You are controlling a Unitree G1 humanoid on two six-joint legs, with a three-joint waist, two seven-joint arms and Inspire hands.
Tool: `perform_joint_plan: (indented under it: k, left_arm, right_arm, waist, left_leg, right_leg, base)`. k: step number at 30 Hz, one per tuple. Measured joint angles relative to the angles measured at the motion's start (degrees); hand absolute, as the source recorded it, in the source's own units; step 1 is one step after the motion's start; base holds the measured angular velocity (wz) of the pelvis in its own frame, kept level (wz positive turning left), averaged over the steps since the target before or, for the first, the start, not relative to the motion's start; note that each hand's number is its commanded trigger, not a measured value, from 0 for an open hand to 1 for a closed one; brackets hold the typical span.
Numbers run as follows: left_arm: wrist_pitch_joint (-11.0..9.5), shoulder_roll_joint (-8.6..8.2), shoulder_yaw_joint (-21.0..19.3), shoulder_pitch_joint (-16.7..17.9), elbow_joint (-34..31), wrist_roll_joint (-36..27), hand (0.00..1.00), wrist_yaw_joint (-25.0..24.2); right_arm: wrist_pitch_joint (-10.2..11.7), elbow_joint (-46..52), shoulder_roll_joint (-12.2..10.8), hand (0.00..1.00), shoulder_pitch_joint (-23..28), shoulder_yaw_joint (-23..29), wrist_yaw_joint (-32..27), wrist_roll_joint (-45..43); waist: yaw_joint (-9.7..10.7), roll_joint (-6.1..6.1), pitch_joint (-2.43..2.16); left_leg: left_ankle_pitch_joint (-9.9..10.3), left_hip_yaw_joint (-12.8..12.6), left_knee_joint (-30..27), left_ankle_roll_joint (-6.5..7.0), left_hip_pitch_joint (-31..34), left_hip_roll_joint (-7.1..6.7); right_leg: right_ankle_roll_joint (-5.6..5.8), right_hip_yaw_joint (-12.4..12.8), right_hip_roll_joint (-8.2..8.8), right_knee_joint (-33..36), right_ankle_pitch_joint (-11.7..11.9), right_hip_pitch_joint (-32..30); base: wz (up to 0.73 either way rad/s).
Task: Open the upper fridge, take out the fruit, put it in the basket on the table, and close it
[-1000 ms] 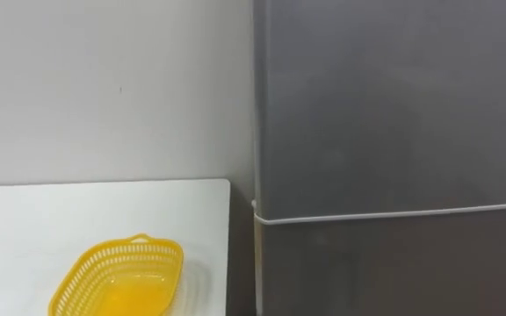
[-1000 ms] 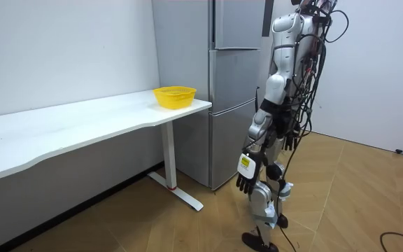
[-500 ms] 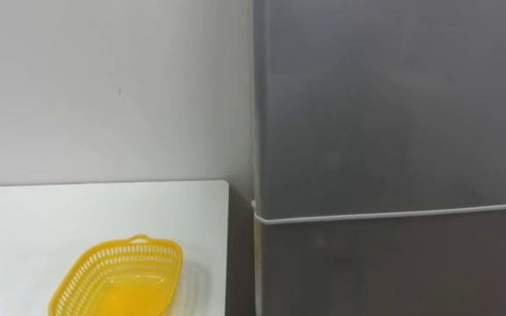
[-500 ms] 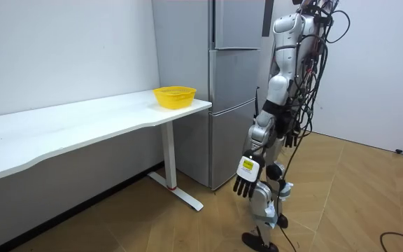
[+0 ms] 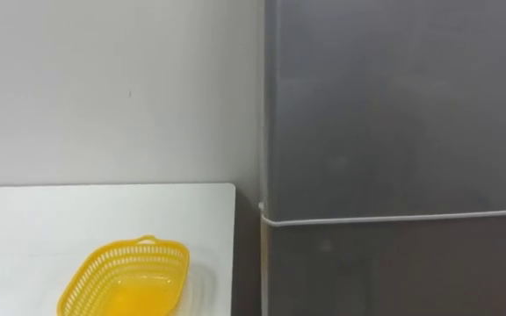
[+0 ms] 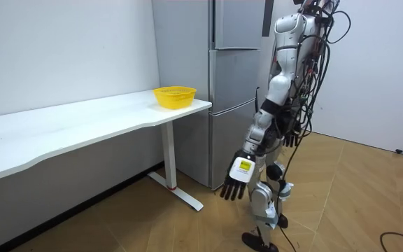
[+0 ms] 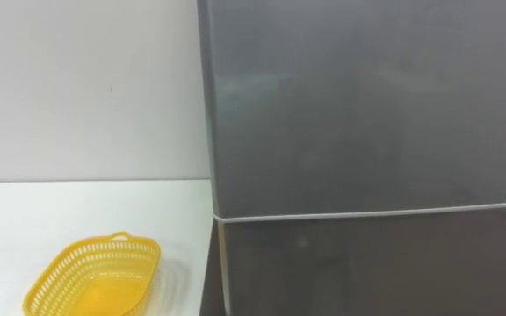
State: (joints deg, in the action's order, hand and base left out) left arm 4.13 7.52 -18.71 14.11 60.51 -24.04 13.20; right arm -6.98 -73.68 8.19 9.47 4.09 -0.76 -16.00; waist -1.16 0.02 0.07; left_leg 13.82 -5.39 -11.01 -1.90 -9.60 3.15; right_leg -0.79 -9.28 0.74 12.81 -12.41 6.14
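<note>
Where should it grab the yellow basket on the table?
The basket lies upright and open-topped near the table's fridge-side end. Probably best: pinch the long rim nearest the fridge, coming from above with the left hand, which hangs open. The mesh walls flare outward.

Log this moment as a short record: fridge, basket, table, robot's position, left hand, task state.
fridge: grey, every door in view shut
basket: yellow, empty, on the table's end next to the fridge
table: white, against the wall, on the robot's left of the fridge
robot: stands upright facing the fridge, clear of its doors
left hand: open, fingers spread, low in front of the thigh, holding nothing
task state: fridge not yet opened, nothing retrieved
</note>
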Motion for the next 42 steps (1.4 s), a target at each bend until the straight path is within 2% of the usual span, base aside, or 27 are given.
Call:
perform_joint_plan:
  k: [2,4,7,9,11,12,14,17,18,21,23,26,27,29,30,34,37,40,42]
  left_arm:
    - [-0.78,-0.02,-1.11,-0.37,-3.72,-3.24,0.00,2.18]
    - [-1.32,-0.03,-1.46,-0.47,-7.08,-4.69,0.00,4.39]
    - [-2.54,-0.01,-2.05,-0.42,-15.35,-5.76,0.00,8.50]
    - [-4.06,-0.01,-2.90,-0.68,-20.48,-5.62,0.00,10.31]
    - [-6.90,0.12,-3.57,-1.47,-23.89,-5.63,0.00,12.86]
    - [-7.04,0.11,-3.65,-1.42,-25.28,-5.60,0.00,13.64]
    - [-7.52,0.10,-3.73,-1.32,-32.03,-4.91,0.00,16.75]
    - [-8.57,0.12,-3.77,-1.01,-38.87,-4.41,0.00,19.53]
    - [-8.63,0.14,-3.76,-1.06,-43.50,-4.27,0.00,20.67]
    - [-9.73,0.88,-4.27,-1.40,-54.18,-0.41,0.00,22.74]
    - [-11.37,2.69,-4.39,-1.42,-62.49,0.00,0.00,23.94]
    - [-11.96,4.65,-4.99,-1.24,-70.02,0.13,0.00,24.23]
    - [-11.95,4.74,-5.18,-1.20,-71.72,0.19,0.00,24.22]
    - [-12.10,4.75,-5.85,-1.42,-78.30,2.12,0.00,23.88]
    - [-12.41,4.76,-5.96,-1.55,-79.39,2.71,0.00,23.56]
    - [-13.28,4.77,-5.56,-2.56,-86.41,3.25,0.00,19.34]
    - [-13.33,4.77,-4.74,-5.07,-88.07,3.27,0.00,16.13]
    - [-13.31,4.78,-1.98,-6.36,-89.26,3.21,0.00,13.26]
    - [-13.21,4.79,0.15,-7.17,-89.36,3.01,0.00,9.95]
  right_arm:
    - [0.05,0.21,0.14,0.00,0.23,-0.03,-0.31,0.24]
    - [0.16,0.42,0.15,0.00,0.14,-0.03,-0.32,0.02]
    - [1.29,1.33,0.17,0.00,0.33,0.02,-0.28,-0.28]
    - [1.55,2.84,0.19,0.00,0.77,0.65,0.12,-1.88]
    - [2.53,3.45,0.49,0.00,0.71,1.44,0.27,-2.25]
    - [2.68,3.60,0.46,0.00,0.68,1.91,0.27,-2.24]
    - [3.43,4.09,0.40,0.00,0.89,2.34,0.27,-2.23]
    - [3.85,4.97,0.43,0.00,1.10,2.34,0.26,-2.20]
    - [3.94,5.08,0.46,0.00,1.02,2.24,0.47,-2.32]
    - [4.78,5.02,0.54,0.00,1.09,2.23,0.92,-3.00]
    - [4.97,5.02,0.54,0.00,0.85,2.20,0.95,-2.82]
    - [4.79,5.05,0.67,0.00,1.22,2.17,1.06,-3.66]
    - [4.76,5.03,0.66,0.00,1.26,2.16,1.26,-3.79]
    - [4.39,4.85,0.57,0.00,1.45,2.19,2.11,-3.81]
    - [4.39,4.85,0.55,0.00,1.49,2.19,2.35,-3.84]
    - [4.45,4.86,0.50,0.00,1.66,2.14,4.28,-4.64]
    - [4.40,4.86,0.47,0.00,1.61,2.15,5.45,-4.83]
    - [4.38,4.63,0.48,0.00,1.19,2.11,6.10,-4.64]
    - [4.37,4.51,0.48,0.00,1.11,2.11,6.60,-4.70]
  waist:
    - [-1.00,0.21,-0.16]
    - [-1.17,0.58,-0.41]
    - [-1.76,0.56,-0.40]
    - [-2.25,0.60,-0.42]
    - [-2.27,0.55,-0.39]
    - [-2.23,0.95,-0.61]
    - [-2.24,0.63,-0.47]
    - [-2.44,0.39,-0.44]
    - [-2.51,0.33,-0.41]
    - [-2.59,0.42,-0.40]
    - [-2.58,0.58,-0.37]
    - [-2.26,1.17,-0.31]
    - [-2.12,1.23,-0.29]
    - [-1.70,1.20,0.07]
    - [-1.69,1.18,0.14]
    - [-0.55,0.93,0.29]
    - [-0.21,0.83,0.28]
    - [1.08,0.50,0.33]
    - [1.16,0.46,0.39]
  left_leg:
    - [0.00,-0.12,0.43,0.00,-0.01,-0.01]
    - [0.00,-0.12,0.64,0.00,-0.09,-0.03]
    - [-0.01,-0.10,0.53,0.01,-0.04,-0.04]
    - [-0.01,-0.08,0.52,0.01,0.01,-0.08]
    - [-0.02,-0.07,0.52,0.02,-0.06,-0.19]
    - [-0.02,-0.07,0.50,0.02,-0.08,-0.22]
    - [-0.02,0.13,0.53,0.02,0.00,-0.26]
    - [-0.02,0.47,0.51,0.02,0.06,-0.33]
    - [-0.02,0.64,0.38,0.03,0.16,-0.34]
    - [-0.02,0.93,0.26,0.02,0.37,-0.40]
    - [-0.02,0.96,0.25,0.02,0.27,-0.40]
    - [-0.02,0.92,0.30,0.02,0.01,-0.48]
    - [-0.02,1.00,0.30,0.02,0.00,-0.49]
    - [-0.02,0.98,0.29,0.02,0.10,-0.49]
    - [-0.02,0.93,0.29,0.02,0.12,-0.49]
    - [-0.02,1.22,0.28,0.03,0.34,-0.55]
    - [-0.03,1.39,0.28,0.03,0.39,-0.61]
    - [-0.03,1.49,0.28,0.04,0.44,-0.75]
    - [-0.03,1.29,0.27,0.04,0.45,-0.77]
  right_leg:
    - [0.02,0.06,0.02,0.10,0.00,-0.18]
    - [0.04,0.00,0.02,0.11,-0.01,-0.18]
    - [0.04,-0.13,0.05,0.09,-0.01,-0.14]
    - [0.05,-0.35,0.08,0.07,-0.02,-0.16]
    - [0.13,-0.31,0.17,0.13,-0.07,-0.15]
    - [0.14,-0.30,0.18,0.09,-0.07,-0.16]
    - [0.18,-0.33,0.19,-0.06,-0.09,-0.33]
    - [0.23,-0.48,0.27,-0.15,-0.13,-0.24]
    - [0.23,-0.50,0.28,-0.20,-0.12,-0.30]
    - [0.23,-0.62,0.34,-0.27,-0.12,-0.37]
    - [0.23,-0.27,0.27,-0.27,-0.12,-0.42]
    - [0.25,-0.14,0.32,-0.11,-0.11,-0.14]
    - [0.25,-0.05,0.31,-0.11,-0.12,-0.13]
    - [0.26,-0.14,0.33,-0.16,-0.12,-0.14]
    - [0.27,-0.15,0.33,-0.16,-0.12,-0.14]
    - [0.36,0.01,0.36,-0.21,-0.18,-0.28]
    - [0.37,-0.26,0.43,-0.20,-0.19,-0.32]
    - [0.44,-0.55,0.60,-0.18,-0.22,-0.17]
    - [0.47,-0.47,0.62,-0.19,-0.20,-0.27]
  base:
    - [-0.02]
    - [0.00]
    - [0.00]
    - [0.00]
    - [0.00]
    - [0.00]
    - [0.02]
    - [0.02]
    - [0.00]
    - [0.00]
    - [-0.03]
    - [-0.06]
    - [0.00]
    - [0.00]
    - [0.03]
    - [0.03]
    - [0.01]
    - [0.06]
    - [-0.03]
